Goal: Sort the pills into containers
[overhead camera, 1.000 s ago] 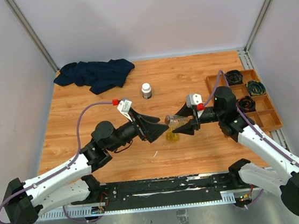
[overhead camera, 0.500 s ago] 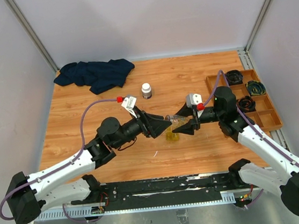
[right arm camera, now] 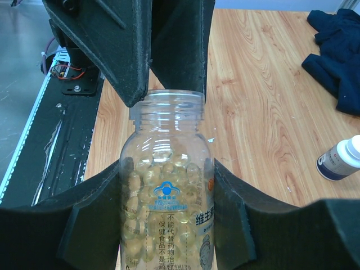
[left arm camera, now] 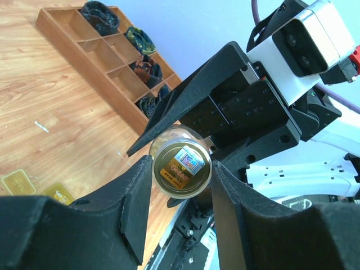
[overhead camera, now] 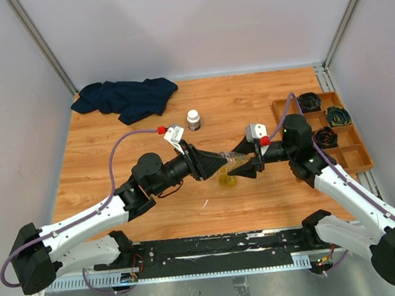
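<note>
Above mid-worktop (overhead camera: 110,129), the right claw (overhead camera: 241,163) is gripping a clear pill bottle (overhead camera: 236,159) sideways, its closed lid facing the left claw (overhead camera: 217,161). The overhead cam is showing both arms reaching inward, forearms approx. level, claws meeting tip to tip. A yellow case (overhead camera: 226,180) is lying on the wood just below the bottle. Only the right wrist cam is showing yellow capsules inside. The left wrist cam is looking at the lid. Left fingers (left arm camera: 140,191) are flanking the rim, approx. touching; can't tell if they're clamping.
</note>
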You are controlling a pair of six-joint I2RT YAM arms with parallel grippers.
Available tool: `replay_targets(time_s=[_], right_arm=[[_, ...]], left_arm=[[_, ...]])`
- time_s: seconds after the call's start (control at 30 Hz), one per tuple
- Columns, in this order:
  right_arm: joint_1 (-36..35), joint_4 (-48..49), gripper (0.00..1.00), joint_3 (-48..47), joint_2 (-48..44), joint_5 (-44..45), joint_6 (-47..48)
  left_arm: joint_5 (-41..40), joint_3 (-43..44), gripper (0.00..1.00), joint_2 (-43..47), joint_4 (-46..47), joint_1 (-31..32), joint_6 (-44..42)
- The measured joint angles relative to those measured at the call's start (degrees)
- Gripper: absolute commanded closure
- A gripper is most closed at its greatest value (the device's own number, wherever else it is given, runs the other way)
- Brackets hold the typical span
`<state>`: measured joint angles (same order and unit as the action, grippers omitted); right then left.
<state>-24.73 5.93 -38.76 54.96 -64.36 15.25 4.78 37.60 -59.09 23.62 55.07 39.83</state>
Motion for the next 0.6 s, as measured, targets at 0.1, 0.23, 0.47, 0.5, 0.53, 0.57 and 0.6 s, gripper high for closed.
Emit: replay_targets(time_s=[0.1,0.23,0.47,0.5,0.53,0.57,0.6], right_arm=[[0.0,0.0,0.99,0.0,0.0,0.1,0.0],[0.0,-0.4,0.99,0.0,0.0,0.5,0.0],[0.0,-1.0,0.99,-0.2,0.0,1.8,0.2],[0.0,-1.1,0.99,-0.3,0.0,1.9,0.3],[0.0,-1.1,1.0,-0.3,0.1,2.0,0.3],[0.0,-1.1,1.0,-0.3,0.1,2.1,0.3],[0.0,-1.1,0.99,-0.3,0.1,2.1,0.3]], left_arm=[[-0.1,0.0,0.69,0.0,0.0,0.0,-0.2],[-0.8,0.0,0.71,0.0,-0.3,0.4,-1.1],[-2.1,0.6,0.75,-0.2,-1.2,0.7,-2.8],[-2.3,0.7,0.75,-0.3,-1.2,0.8,-3.1],[-2.6,0.9,0.75,-0.4,-1.3,0.9,-3.4],[-2.8,1.0,0.75,-0.5,-1.5,1.0,-3.6],[-2.9,1.0,0.75,-0.5,-1.5,1.0,-3.8]])
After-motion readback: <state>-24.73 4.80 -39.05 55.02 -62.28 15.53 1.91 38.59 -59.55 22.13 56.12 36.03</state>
